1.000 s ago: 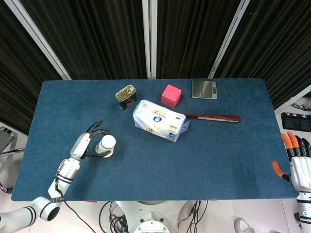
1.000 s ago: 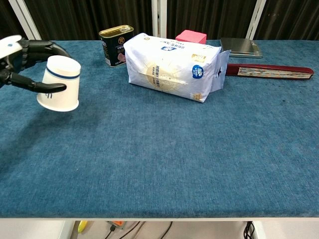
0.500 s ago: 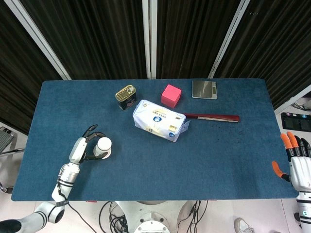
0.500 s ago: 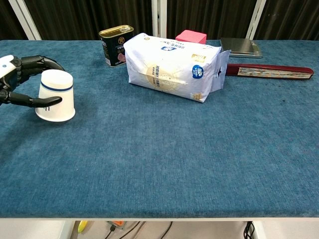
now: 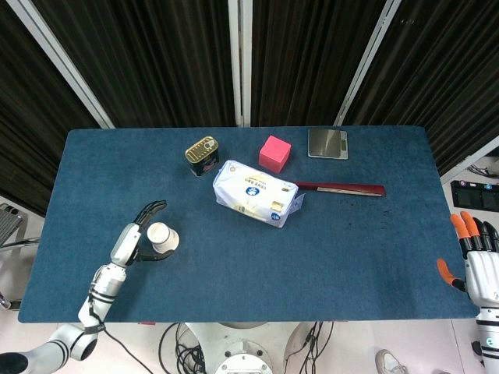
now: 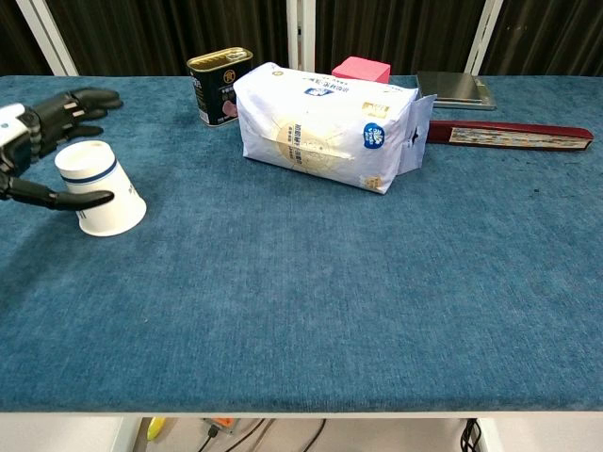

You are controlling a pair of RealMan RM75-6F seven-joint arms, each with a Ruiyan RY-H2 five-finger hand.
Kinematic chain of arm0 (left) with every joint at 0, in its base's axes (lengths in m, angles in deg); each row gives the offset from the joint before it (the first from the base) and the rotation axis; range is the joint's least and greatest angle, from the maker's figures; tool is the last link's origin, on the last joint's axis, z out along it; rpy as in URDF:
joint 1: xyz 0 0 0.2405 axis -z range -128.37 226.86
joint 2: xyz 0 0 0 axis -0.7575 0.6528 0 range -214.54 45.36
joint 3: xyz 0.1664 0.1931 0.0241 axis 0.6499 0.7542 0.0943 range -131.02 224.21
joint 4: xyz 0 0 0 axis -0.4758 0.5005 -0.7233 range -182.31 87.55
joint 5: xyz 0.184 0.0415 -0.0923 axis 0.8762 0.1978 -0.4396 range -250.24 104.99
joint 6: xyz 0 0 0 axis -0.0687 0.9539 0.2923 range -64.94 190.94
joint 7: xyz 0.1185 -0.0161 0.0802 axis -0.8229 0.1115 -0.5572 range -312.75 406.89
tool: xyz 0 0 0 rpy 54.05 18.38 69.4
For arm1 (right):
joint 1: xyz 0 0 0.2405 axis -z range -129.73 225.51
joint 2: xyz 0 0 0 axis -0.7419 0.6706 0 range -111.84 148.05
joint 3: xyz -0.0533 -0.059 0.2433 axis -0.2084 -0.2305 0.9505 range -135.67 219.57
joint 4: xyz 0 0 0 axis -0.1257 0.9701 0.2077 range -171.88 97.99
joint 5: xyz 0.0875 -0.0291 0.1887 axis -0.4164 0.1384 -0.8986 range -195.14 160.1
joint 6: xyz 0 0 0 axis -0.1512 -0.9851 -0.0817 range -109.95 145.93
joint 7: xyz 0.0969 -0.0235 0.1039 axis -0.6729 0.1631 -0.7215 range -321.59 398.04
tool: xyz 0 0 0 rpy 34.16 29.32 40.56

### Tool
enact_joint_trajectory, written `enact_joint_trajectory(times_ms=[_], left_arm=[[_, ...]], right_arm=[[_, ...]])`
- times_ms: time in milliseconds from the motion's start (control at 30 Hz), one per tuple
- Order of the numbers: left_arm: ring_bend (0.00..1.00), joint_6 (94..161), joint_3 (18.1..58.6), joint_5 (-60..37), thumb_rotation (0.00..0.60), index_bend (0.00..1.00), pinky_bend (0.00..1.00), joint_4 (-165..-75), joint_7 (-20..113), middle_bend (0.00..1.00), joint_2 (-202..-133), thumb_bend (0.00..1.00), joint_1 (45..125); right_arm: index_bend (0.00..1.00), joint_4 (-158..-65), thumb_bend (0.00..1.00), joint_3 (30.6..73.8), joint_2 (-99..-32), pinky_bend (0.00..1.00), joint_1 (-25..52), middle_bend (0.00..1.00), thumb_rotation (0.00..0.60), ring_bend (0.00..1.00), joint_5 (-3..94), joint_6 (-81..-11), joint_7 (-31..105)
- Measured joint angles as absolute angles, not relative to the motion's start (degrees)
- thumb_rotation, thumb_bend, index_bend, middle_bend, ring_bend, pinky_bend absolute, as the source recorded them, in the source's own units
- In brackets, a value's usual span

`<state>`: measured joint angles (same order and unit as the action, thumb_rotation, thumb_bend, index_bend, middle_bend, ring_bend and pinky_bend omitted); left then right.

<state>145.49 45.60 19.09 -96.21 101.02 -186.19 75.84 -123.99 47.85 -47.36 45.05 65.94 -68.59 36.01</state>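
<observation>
A white paper cup [image 5: 162, 238] with a blue band lies bottom-up and tilted on the blue table cloth [image 5: 351, 241] near the front left. My left hand [image 5: 130, 243] is right beside it. In the chest view the left hand [image 6: 33, 141] has its fingers lifted and spread away from the cup [image 6: 99, 198], and only the thumb lies along the cup's lower side. My right hand [image 5: 477, 263], with orange fingertips, hangs off the table's right front edge with fingers apart, holding nothing.
A white bag [image 5: 256, 192] lies mid-table. Behind it stand a gold tin can [image 5: 202, 154], a pink block [image 5: 274, 153] and a small grey scale [image 5: 327, 143]. A dark red flat case [image 5: 343, 188] lies to the bag's right.
The left hand lowered the cup from above the cloth onto the table, then spread its fingers off it. The cup now sits tilted. The right hand has not moved.
</observation>
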Motion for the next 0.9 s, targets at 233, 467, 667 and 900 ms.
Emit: enact_joint_trajectory(times_ms=[233,467,667,900], left_arm=[[0.0,147.76,45.9,21.18,0.6,0.07,0.02,-110.84,89.26,0.01,-174.54,0.14,75.77],[0.0,146.92,46.26,16.51,0.6,0.07,0.0,-138.97,59.96,0.04,-156.71,0.14,73.03],[0.0,147.7,47.5,8.76,0.6,0.07,0.0,-150.55,33.43,0.02,-147.19,0.12,68.35],[0.0,150.88,48.19,6.32,0.6,0.07,0.0,-149.42,24.78,0.01,-146.14,0.12,63.25]], right_arm=[[0.0,-123.31,0.28,48.87,-47.95,0.0,45.35,0.0,0.6,0.0,64.75,-70.2,39.69],[0.0,-123.76,0.28,48.84,-47.74,0.0,45.93,0.0,0.6,0.0,64.69,-71.15,41.64],[0.0,-124.19,0.25,47.82,-47.71,0.0,46.16,0.0,0.6,0.0,65.86,-71.25,44.25],[0.0,-126.04,0.25,47.44,-47.24,0.0,45.96,0.0,0.6,0.0,67.46,-71.61,45.7]])
